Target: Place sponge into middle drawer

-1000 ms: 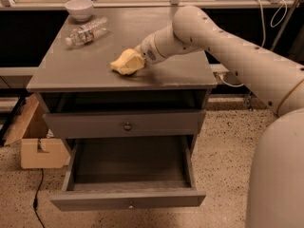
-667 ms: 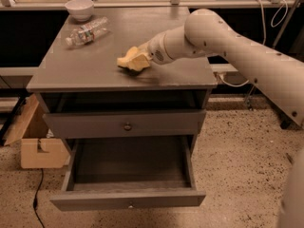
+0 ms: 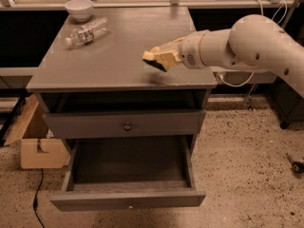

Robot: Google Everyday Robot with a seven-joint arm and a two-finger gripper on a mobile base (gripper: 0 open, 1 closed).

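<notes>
Carrying item: sponge (image 3: 156, 60) clamped in closed pincer (image 3: 167, 57), above desk (image 3: 114, 56) near-right edge. Middle drawer (image 3: 128, 199) open below. To be brought nearer, lowered, released inside box.

One camera looks down from high in front of the grey cabinet (image 3: 118, 56), facing its drawer fronts from fairly near. The cabinet top fills the upper half of the frame and the open middle drawer (image 3: 128, 199) the lower centre. The arm (image 3: 251, 42) enters from the right edge, its gripper (image 3: 165, 59) at centre frame, clamped on the sponge (image 3: 153, 57)
</notes>
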